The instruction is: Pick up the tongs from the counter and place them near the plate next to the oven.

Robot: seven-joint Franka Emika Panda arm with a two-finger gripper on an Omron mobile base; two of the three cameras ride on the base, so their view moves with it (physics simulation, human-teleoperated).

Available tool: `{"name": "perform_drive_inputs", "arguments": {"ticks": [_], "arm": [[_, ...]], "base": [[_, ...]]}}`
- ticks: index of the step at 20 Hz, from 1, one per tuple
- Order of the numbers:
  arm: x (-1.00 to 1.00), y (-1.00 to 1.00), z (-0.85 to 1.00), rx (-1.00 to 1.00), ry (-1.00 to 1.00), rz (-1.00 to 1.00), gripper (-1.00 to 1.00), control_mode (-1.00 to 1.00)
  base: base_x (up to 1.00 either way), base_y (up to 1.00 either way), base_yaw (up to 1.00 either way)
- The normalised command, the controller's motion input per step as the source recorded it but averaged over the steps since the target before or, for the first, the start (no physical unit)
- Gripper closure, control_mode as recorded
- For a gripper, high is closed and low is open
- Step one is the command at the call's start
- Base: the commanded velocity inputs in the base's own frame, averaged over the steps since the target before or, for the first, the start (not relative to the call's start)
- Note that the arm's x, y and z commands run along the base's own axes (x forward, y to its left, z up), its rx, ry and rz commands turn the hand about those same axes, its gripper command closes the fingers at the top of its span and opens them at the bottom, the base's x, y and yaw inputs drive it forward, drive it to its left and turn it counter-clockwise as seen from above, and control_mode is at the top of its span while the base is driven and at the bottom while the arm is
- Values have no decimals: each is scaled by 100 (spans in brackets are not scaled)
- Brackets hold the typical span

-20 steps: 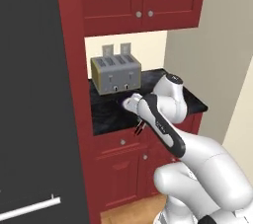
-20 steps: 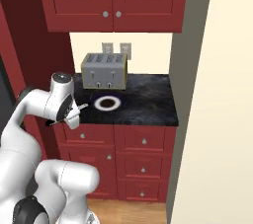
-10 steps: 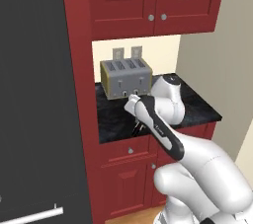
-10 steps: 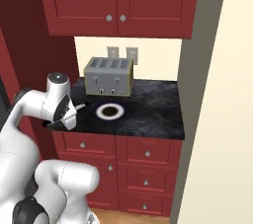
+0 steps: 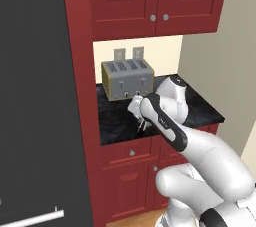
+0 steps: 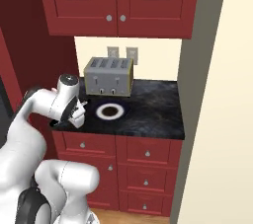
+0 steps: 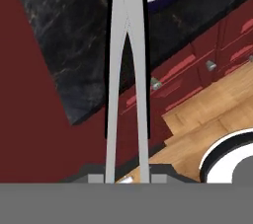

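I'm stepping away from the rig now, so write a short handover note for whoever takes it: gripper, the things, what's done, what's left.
Gripper: shut on the tongs, which point away from the hand toward the plate.
Plate: on the small black counter, in front of the toaster.
Done: tongs picked up and carried to the counter's left front edge.
Left: lower the tongs onto the counter beside the plate, open, pull back.

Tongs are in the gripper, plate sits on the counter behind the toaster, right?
Not quite. The gripper is shut on the tongs, but the plate sits on the counter in front of the toaster, not behind it. The right base view shows this.
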Motion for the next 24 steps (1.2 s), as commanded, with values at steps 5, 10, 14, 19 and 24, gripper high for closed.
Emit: {"name": "perform_drive_inputs", "arguments": {"ticks": [5,10,14,19,24], "arm": [[67,-6,0,0,-1,37,100,-100],[78,0,0,-2,-3,24,100,-100],[66,7,-16,-22,-6,4,100,-100],[43,5,-28,-19,-11,0,100,-100],[22,-2,-37,0,-8,0,100,-100]], "base": [[0,0,0],[0,0,0],[0,0,0],[0,0,0],[0,0,0]]}}
